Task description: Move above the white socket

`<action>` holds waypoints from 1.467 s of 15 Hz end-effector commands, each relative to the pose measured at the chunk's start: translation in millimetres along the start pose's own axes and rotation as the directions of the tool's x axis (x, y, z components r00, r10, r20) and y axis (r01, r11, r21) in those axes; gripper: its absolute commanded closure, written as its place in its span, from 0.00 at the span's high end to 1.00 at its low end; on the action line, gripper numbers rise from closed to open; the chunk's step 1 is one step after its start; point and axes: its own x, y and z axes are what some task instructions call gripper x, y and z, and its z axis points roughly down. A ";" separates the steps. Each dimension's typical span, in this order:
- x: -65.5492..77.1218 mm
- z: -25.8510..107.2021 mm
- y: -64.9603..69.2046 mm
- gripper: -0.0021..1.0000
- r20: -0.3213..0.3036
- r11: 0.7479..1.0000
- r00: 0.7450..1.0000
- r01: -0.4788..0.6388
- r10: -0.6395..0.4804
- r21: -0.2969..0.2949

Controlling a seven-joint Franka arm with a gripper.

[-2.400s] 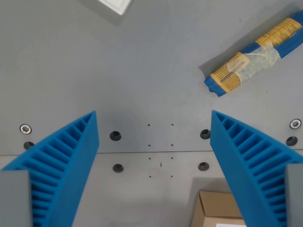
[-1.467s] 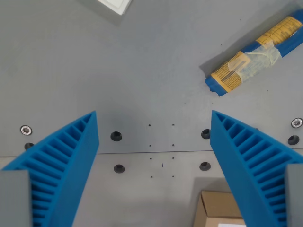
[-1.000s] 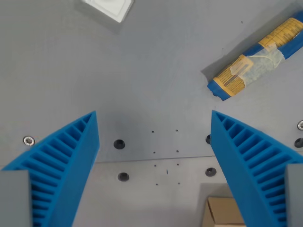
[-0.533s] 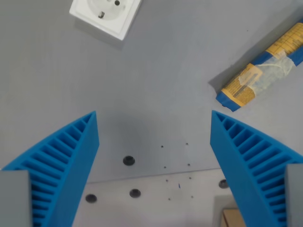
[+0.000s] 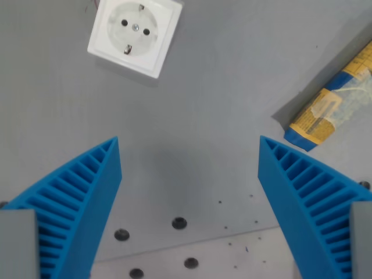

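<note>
Single wrist view, looking straight down onto the grey table [image 5: 192,110] from fairly close above. Framed at the bottom corners by the two blue fingers [image 5: 75,197] of the gripper [image 5: 189,145], spread wide apart. White socket [image 5: 135,36] at the wrist view's upper left, blue and yellow packet [image 5: 334,104] cut off at the right edge. No second view to overlap with.

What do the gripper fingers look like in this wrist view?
The gripper has two bright blue fingers, each a tapering wedge with a ladder of open ribs, like a flexible fin-ray design. Plain grey blocks sit at their bases in the bottom corners. No cables or markings are visible.
</note>
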 end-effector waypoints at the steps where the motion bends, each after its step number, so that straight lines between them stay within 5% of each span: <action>1: 13.4 8.4 -9.5 1.00 0.016 0.979 0.979 -0.202 0.202 -0.014; 22: 49.5 72.4 -35.8 1.00 -0.019 0.919 0.919 -0.394 0.394 -0.031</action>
